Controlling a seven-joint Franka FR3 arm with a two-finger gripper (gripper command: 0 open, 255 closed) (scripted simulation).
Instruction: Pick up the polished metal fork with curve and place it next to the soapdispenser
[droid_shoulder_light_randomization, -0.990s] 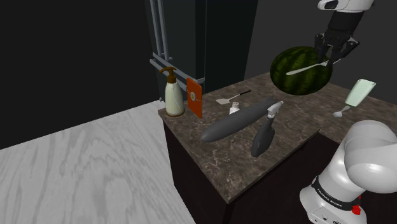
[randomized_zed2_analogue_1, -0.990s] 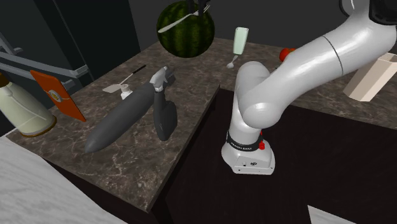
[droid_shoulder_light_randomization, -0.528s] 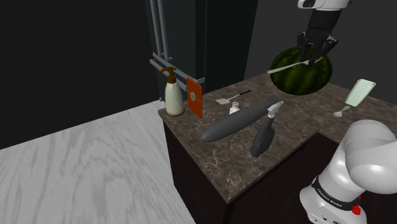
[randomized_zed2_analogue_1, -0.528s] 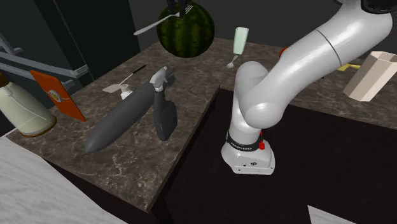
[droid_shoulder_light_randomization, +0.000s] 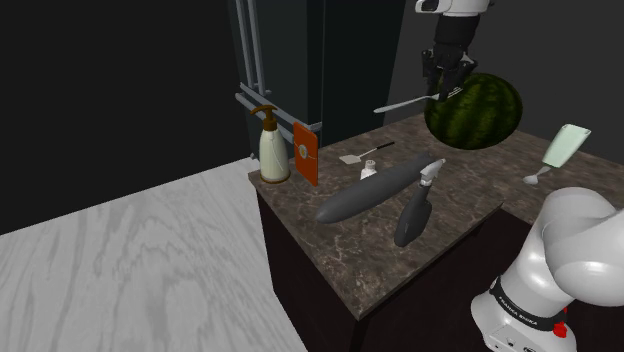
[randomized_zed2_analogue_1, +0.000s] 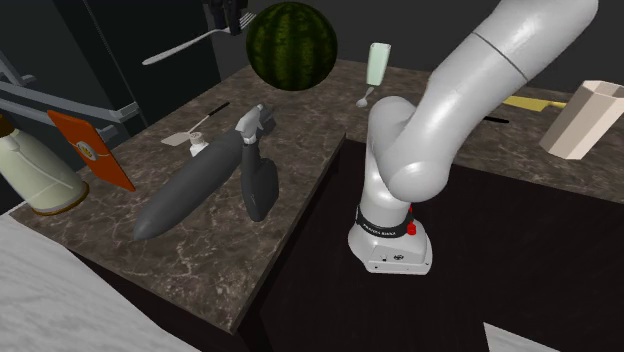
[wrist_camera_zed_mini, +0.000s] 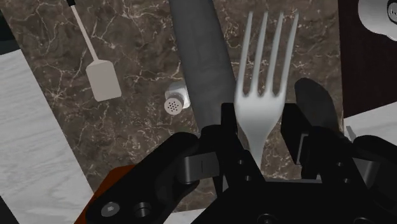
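The hand (wrist_camera_zed_mini: 259, 130) pinched the metal fork (wrist_camera_zed_mini: 264, 70) by its neck, high above the table (droid_shoulder_light_randomization: 335, 245), apparently over its middle, near the watermelon (droid_shoulder_light_randomization: 478, 110). The soap dispenser (droid_shoulder_light_randomization: 272, 148) stood well apart at the table's corner, beside an orange card (droid_shoulder_light_randomization: 306, 153).

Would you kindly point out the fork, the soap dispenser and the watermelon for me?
fork (wrist_camera_zed_mini: 261, 105), wrist view, on the base of its tines.
soap dispenser (droid_shoulder_light_randomization: 273, 157), shoulder view, on its pale body.
watermelon (randomized_zed2_analogue_1: 292, 46), second exterior view, on its rind.

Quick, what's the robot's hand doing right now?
Hand: closed on the fork, holding it up in the air.
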